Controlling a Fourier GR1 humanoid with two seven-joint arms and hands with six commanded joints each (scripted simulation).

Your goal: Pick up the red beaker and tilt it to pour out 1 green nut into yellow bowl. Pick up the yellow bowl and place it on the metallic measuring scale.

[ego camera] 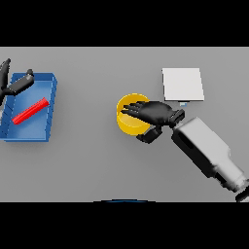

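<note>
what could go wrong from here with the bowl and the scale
1. The right hand lies over the yellow bowl from above; whether it has a firm hold cannot be told, so the bowl might slip or tip on lifting.
2. The metallic scale sits close behind the bowl; a low carry might knock its edge.
3. The red beaker lies in the blue tray, and no nut shows in the bowl.

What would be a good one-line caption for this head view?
Right hand reaches over the yellow bowl beside the metallic scale; red beaker lies in a blue tray.
</note>
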